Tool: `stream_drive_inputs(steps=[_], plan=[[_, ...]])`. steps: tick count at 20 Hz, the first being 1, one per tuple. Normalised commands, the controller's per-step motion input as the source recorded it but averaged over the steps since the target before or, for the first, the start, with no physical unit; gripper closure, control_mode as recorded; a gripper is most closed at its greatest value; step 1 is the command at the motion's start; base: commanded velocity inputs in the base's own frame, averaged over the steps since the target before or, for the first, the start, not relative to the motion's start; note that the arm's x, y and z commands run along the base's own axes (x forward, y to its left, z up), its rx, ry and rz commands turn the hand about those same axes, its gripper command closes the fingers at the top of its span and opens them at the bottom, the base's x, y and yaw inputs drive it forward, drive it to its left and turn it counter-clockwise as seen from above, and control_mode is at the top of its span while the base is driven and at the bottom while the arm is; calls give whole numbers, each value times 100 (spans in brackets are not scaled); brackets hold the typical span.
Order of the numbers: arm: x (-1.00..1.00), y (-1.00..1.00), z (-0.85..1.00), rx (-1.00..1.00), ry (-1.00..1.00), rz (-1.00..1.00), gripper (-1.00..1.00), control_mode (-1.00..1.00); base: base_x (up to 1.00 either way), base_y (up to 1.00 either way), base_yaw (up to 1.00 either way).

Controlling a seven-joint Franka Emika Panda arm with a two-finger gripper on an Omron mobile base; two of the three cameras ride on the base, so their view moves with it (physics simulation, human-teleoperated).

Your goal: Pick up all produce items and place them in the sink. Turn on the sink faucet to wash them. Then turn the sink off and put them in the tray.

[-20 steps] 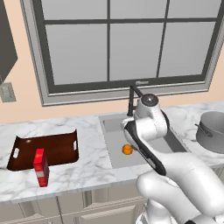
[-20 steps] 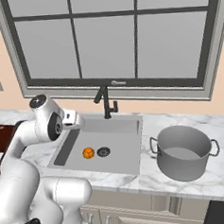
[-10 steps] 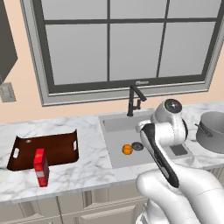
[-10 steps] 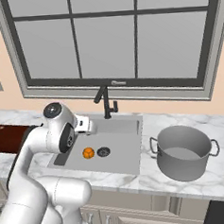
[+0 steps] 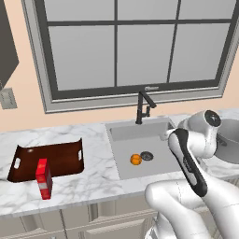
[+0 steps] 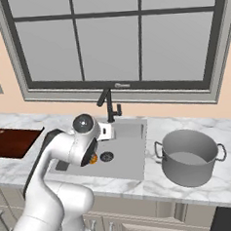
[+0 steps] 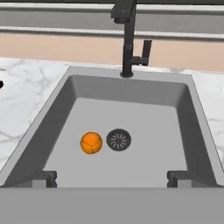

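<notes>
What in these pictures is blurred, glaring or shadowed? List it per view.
Left base view: sharp, flat even light, no glare; the small round orange fruit casts hardly any shadow. Right base view: equally crisp; the round grey pot is softly shaded inside. Hand view: slightly soft; the grey recessed sink walls shade darker than its floor.

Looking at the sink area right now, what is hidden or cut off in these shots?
- Small round orange fruit: right base view, mostly behind the white arm.
- Dark reddish-brown wooden tray: right base view, cut off by the left edge.
- Round grey pot: left base view, behind the arm and cut off by the right edge.
</notes>
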Motion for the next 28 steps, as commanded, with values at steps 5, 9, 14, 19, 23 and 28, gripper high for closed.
stream_drive_inputs(steps=[5, 9, 14, 19, 23, 28], plan=[[23, -27, 12, 9, -15, 16, -100, -100, 0, 0, 0], [33, -14, 11, 6, -18, 17, -100, -100, 0, 0, 0], [23, -4, 0, 0, -20, 17, -100, -100, 0, 0, 0], [23, -9, 0, 0, -16, 14, -100, -100, 0, 0, 0], [33, -6, 12, 0, -14, 9, -100, -100, 0, 0, 0], [39, 0, 3, 0, 0, 1, -100, -100, 0, 0, 0]])
